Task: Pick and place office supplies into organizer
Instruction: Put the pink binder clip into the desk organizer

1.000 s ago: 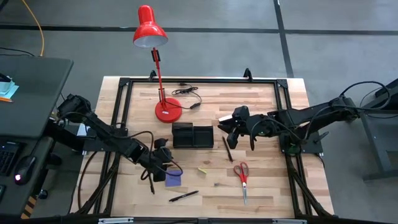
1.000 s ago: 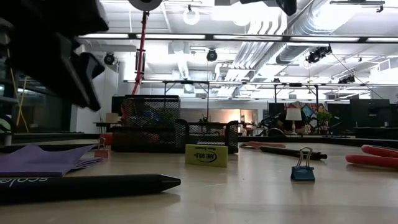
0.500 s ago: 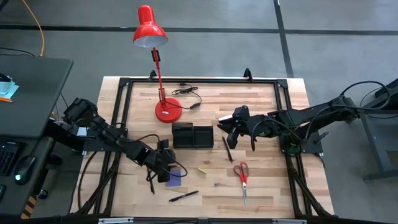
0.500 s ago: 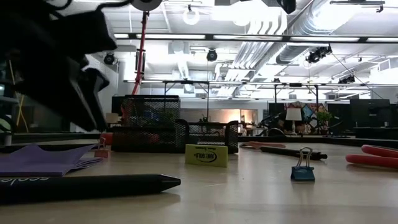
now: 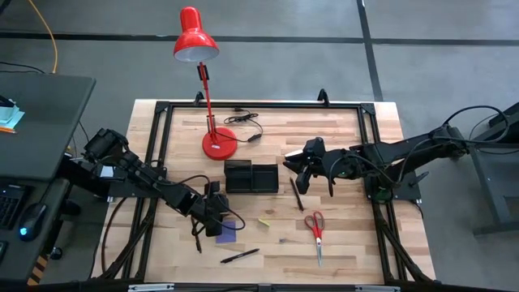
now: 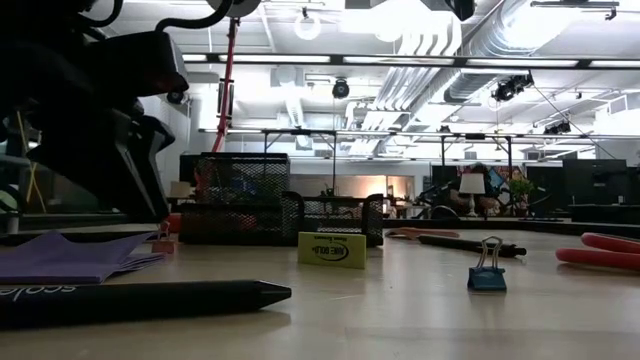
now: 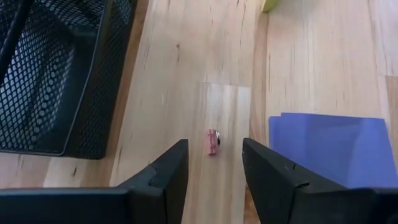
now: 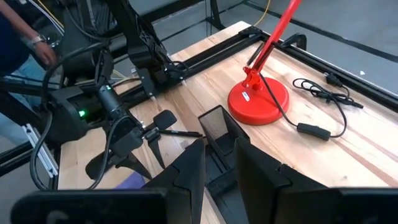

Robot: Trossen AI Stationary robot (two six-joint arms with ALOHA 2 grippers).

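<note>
So the black mesh organizer (image 5: 250,177) sat mid-table near the lamp base, my left gripper (image 7: 214,163) hung open and empty just beside the purple note pad (image 7: 326,149), a small pink clip (image 7: 212,142) lying ahead between its fingers.

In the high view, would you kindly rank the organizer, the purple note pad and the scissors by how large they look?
1. Organizer, the largest.
2. Scissors: longer than the pad, but thin.
3. Purple note pad, partly covered by the left hand.
</note>
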